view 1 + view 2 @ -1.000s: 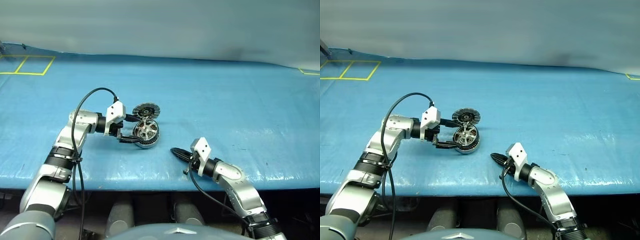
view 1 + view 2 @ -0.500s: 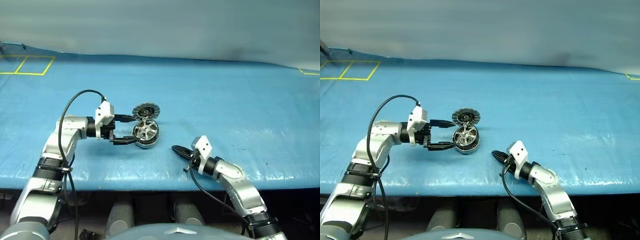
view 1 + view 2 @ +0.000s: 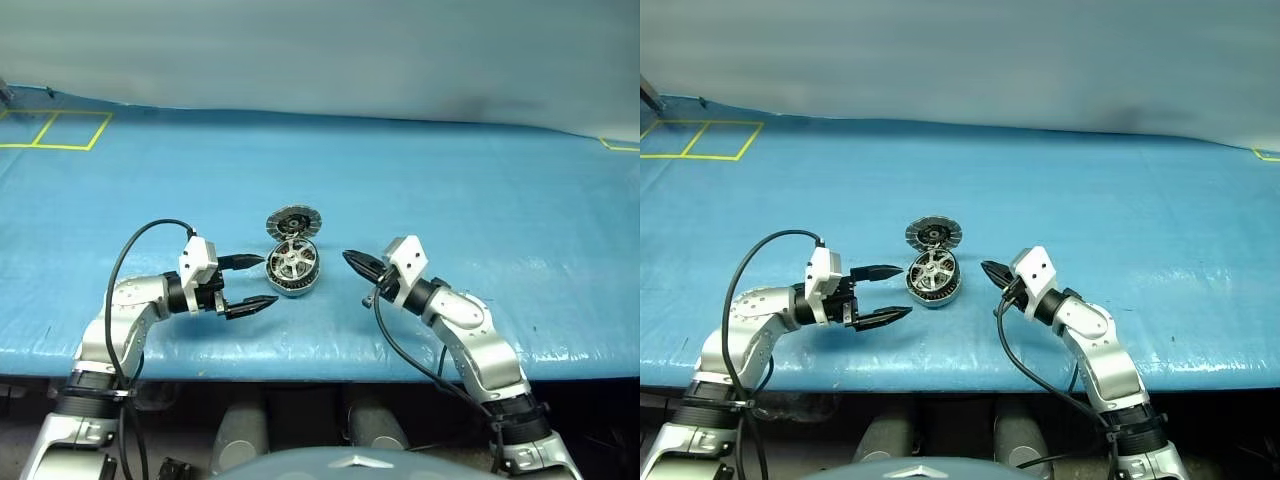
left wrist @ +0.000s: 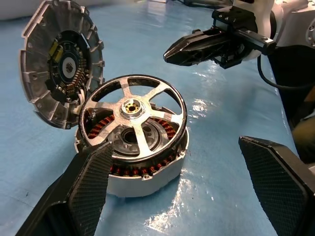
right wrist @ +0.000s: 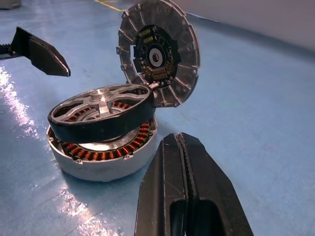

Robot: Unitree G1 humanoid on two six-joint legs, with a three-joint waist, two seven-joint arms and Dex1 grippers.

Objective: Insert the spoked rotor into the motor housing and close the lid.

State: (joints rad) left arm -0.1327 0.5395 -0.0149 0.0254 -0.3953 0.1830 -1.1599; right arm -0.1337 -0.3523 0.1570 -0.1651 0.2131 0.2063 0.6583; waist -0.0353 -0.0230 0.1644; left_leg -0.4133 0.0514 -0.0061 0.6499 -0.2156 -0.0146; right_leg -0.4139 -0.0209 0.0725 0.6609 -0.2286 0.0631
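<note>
From the head views, the motor housing (image 3: 291, 279) sits on the blue table (image 3: 480, 200), between the two arms. The spoked rotor (image 3: 292, 261) rests on top of it. The lid (image 3: 291, 220) stands up behind it, open. The left gripper (image 3: 252, 281) is just beside the housing with its fingers spread wide and nothing in them. The right gripper (image 3: 355, 264) is near the other side with its fingers pressed together, also empty. Yellow tape lines (image 3: 55, 130) are far off in a corner and in nobody's way.

In the left wrist view, the rotor (image 4: 133, 116) looks a bit tilted on the housing (image 4: 140, 169), so I think it is not pushed all the way in yet. You can see the brown wire coils under the spokes. The lid (image 4: 59, 59) leans back, joined at the edge (like a little door), which leaves the top free. One left finger (image 4: 91, 182) is just beside the housing wall. The right gripper (image 4: 189, 48) points in from the far side.

In the right wrist view, the rotor (image 5: 101, 112) sits crooked, one side higher. The closed right fingers (image 5: 184, 196) aim at the housing (image 5: 103, 157), maybe to press the rotor down. The lid (image 5: 158, 51) stays up behind. Nothing blocks the way.
</note>
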